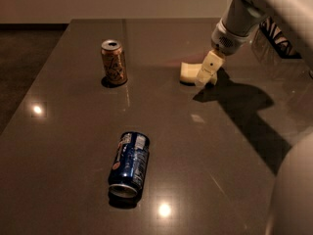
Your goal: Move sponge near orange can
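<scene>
The pale yellow sponge point(189, 72) lies flat on the dark table point(73, 131), right of centre toward the far side. My gripper point(207, 75) comes down from the upper right and sits right at the sponge's right end, with one cream finger point(209, 67) overlapping it. The orange can point(113, 61) stands upright at the far left, well apart from the sponge.
A dark blue can point(129, 163) lies on its side in the near middle of the table. A dark wire basket point(279, 35) stands at the far right edge behind my arm. The arm's shadow falls across the right of the table.
</scene>
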Robot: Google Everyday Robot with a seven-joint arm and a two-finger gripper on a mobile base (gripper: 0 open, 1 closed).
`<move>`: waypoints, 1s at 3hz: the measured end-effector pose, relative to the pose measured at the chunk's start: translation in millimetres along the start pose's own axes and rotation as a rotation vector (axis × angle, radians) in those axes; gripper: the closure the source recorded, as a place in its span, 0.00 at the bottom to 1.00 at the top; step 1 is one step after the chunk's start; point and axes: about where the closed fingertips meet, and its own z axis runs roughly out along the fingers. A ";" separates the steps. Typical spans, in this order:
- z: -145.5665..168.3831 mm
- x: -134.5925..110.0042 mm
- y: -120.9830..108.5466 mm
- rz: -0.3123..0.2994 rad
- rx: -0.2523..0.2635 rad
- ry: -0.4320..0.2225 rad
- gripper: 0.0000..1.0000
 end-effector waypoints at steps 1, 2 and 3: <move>14.0 -2.0 -2.1 0.002 -0.012 0.020 0.10; 21.9 -2.8 -2.4 0.001 -0.024 0.041 0.32; 22.1 -12.1 5.0 -0.017 -0.041 0.047 0.55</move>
